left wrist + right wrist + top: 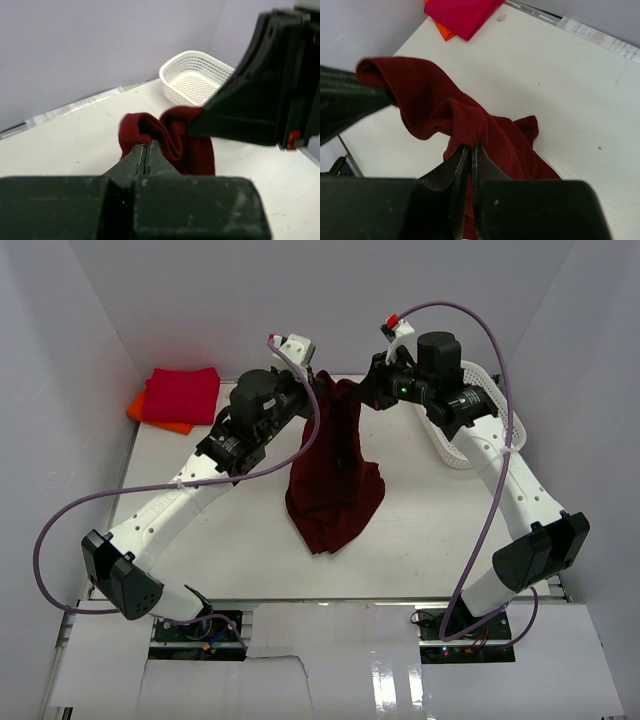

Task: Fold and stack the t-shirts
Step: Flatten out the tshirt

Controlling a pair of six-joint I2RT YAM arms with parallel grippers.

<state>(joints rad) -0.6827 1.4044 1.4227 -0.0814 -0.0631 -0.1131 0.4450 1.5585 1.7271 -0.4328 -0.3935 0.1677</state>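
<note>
The dark maroon t-shirt (335, 475) hangs bunched from both grippers above the table's middle, its lower part resting on the table. My left gripper (312, 380) is shut on its upper edge (150, 131). My right gripper (368, 392) is shut on the same upper edge a short way to the right (470, 125). The crimson-red t-shirt (182, 394) lies folded at the far left corner on top of the orange t-shirt (150, 412). Both show in the right wrist view, red (465, 12) over orange (445, 31).
A white plastic mesh basket (475, 420) stands at the far right, partly behind my right arm; it also shows in the left wrist view (195, 80). White walls close in the table (420, 530) on three sides.
</note>
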